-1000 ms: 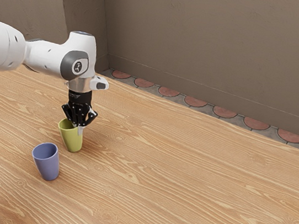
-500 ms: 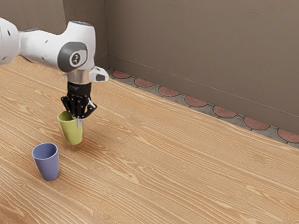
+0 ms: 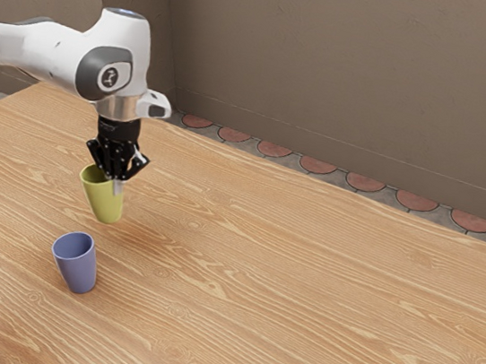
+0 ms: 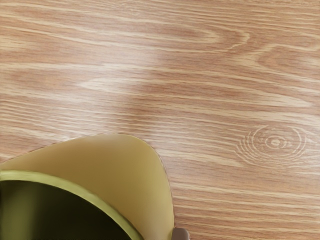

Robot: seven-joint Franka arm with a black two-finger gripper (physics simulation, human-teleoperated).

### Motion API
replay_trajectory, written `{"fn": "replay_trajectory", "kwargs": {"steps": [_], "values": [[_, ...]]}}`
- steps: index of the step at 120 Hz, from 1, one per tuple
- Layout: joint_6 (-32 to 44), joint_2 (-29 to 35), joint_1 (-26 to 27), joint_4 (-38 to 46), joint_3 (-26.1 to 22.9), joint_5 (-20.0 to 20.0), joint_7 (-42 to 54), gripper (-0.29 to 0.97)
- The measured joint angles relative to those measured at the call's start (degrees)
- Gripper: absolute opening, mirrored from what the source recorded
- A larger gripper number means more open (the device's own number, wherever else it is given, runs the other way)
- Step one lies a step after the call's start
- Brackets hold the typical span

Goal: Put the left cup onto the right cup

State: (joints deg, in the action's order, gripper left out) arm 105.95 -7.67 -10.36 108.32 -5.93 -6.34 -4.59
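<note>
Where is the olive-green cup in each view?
Exterior view: olive-green cup hangs tilted in the claw, at the exterior view's left, beyond the blue cup.
Wrist view: its rim and wall, right under the claw.
Shared landmark: the wooden table beneath it.

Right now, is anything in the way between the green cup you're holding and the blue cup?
Nothing visible. Only bare table lies between the green cup in the gripper and the blue cup, whose open mouth is uncovered.
</note>
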Motion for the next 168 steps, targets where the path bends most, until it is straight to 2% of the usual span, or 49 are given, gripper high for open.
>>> {"fn": "replay_trajectory", "kwargs": {"steps": [44,72,99,141,168], "values": [[0.0,7.7,-2.0,7.8,-3.4,0.0,-2.4,-0.11],[0.0,10.4,-2.6,10.5,-3.6,0.1,-3.7,-0.11],[0.1,11.0,-5.2,11.6,-3.6,0.2,-4.5,-0.11],[0.1,11.8,-5.4,13.4,-3.8,0.6,-5.5,-0.11],[0.2,12.5,-6.3,13.9,-5.6,0.8,-6.1,-0.11]]}}
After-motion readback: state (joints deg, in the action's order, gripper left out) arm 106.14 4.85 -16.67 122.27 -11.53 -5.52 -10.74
